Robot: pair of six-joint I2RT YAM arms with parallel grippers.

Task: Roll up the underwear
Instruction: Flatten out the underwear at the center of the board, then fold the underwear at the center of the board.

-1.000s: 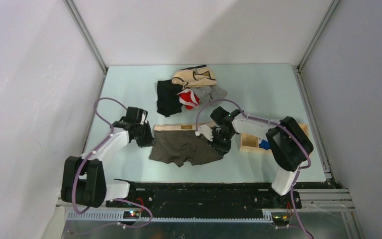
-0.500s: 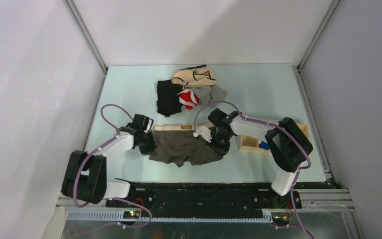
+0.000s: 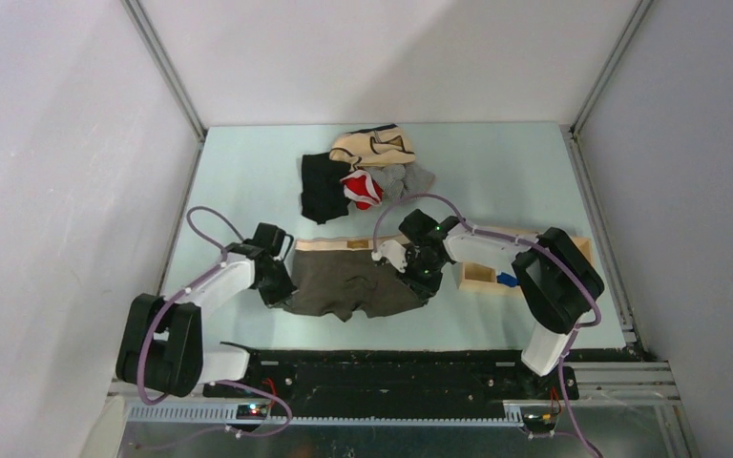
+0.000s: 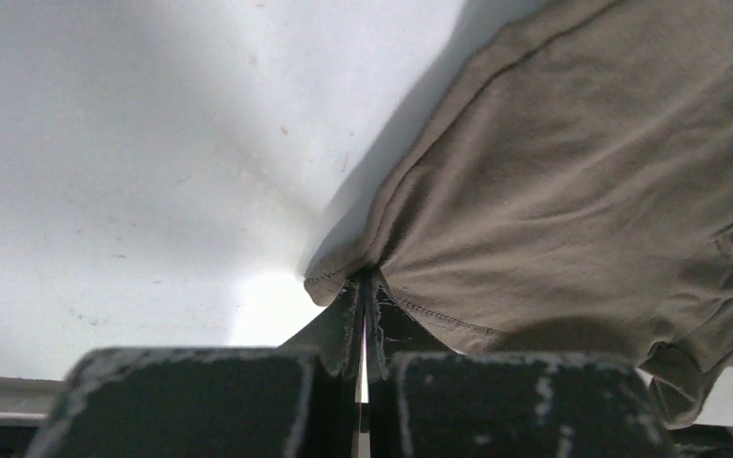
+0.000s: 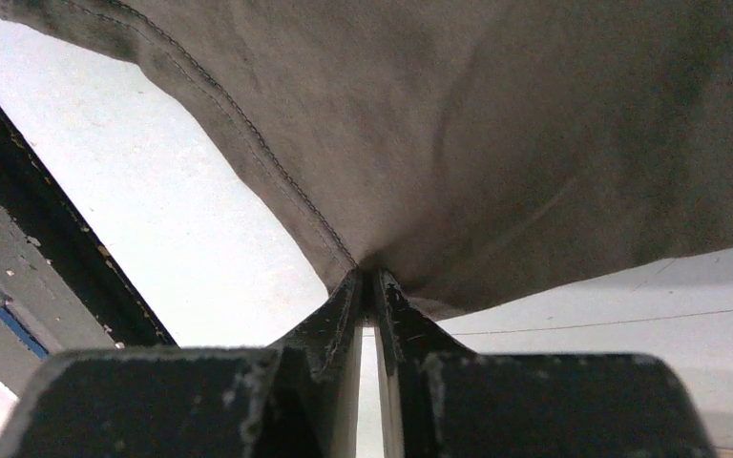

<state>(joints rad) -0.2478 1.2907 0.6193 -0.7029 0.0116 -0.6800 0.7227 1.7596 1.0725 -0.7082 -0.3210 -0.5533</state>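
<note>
The underwear (image 3: 351,280), olive-brown boxer briefs with a cream waistband at the far edge, lies spread flat between the two arms. My left gripper (image 3: 278,289) is shut on its left leg hem; in the left wrist view the fabric (image 4: 554,181) bunches into my closed fingertips (image 4: 364,286). My right gripper (image 3: 424,280) is shut on the right leg edge; in the right wrist view the stitched hem (image 5: 458,143) is pinched between the tips (image 5: 366,279). Both grips sit low over the table.
A pile of other garments lies behind: a black one (image 3: 323,187), a beige one with dark trim (image 3: 374,145), a red and white piece (image 3: 363,189) and a grey one (image 3: 410,177). A small wooden box (image 3: 482,273) with a blue item stands right of my right gripper.
My left gripper moved toward me and down along the left edge and closed on the leg hem, pulling it outward. My right gripper stayed in place, still on the fabric.
</note>
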